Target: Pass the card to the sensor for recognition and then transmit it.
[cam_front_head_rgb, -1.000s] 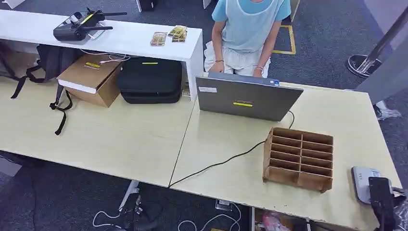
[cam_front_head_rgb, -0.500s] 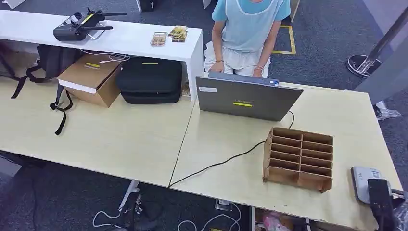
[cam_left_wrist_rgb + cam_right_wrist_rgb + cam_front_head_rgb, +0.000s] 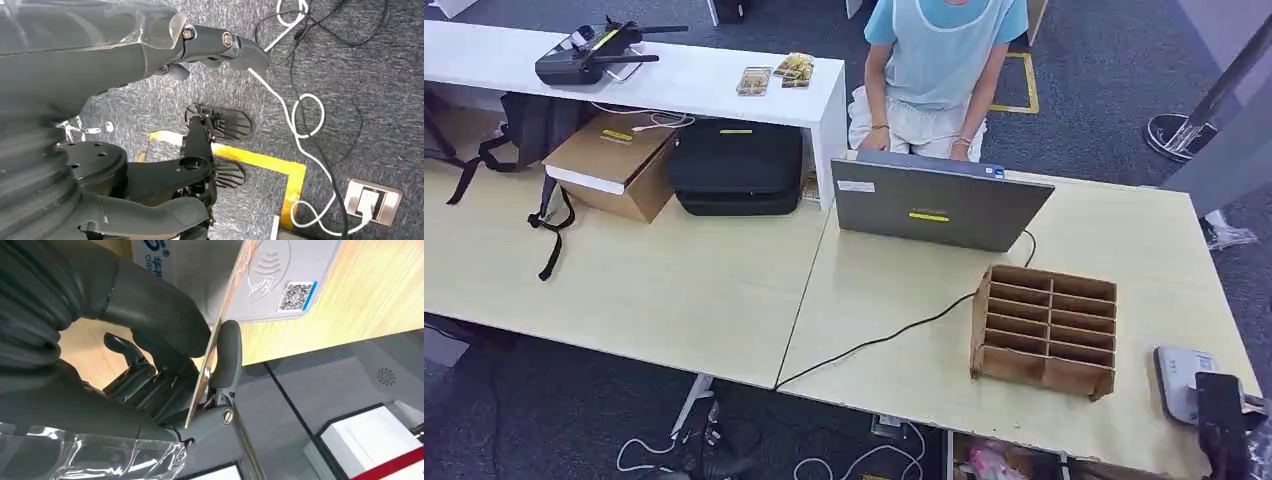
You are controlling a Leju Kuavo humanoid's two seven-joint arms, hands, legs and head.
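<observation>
At the table's (image 3: pixel 674 290) near right corner, the right hand (image 3: pixel 1224 425) comes in from below, mostly cut off by the picture's edge — from the head view it reads as little more than a dark block over the grey sensor (image 3: pixel 1176 372). The right wrist view is clearer: the card (image 3: pixel 215 347) is seen edge-on, pinched between the thick thumb (image 3: pixel 150 305) and a darker finger, the other fingers curled in behind it. The card hangs just above the sensor's (image 3: pixel 280 275) face, where a wave symbol and a QR code show; whether it touches the sensor is hard to tell, since its far end runs out of frame.

The left hand (image 3: pixel 220 45) hangs over the carpet, its thumb and fingers spread wide apart with nothing in them, though the arm's cover hides much of it.

A wooden organizer (image 3: pixel 1044 330) stands beside the sensor, behind it a laptop (image 3: pixel 939 205) with a person (image 3: pixel 939 70) seated at it — head cut off.
</observation>
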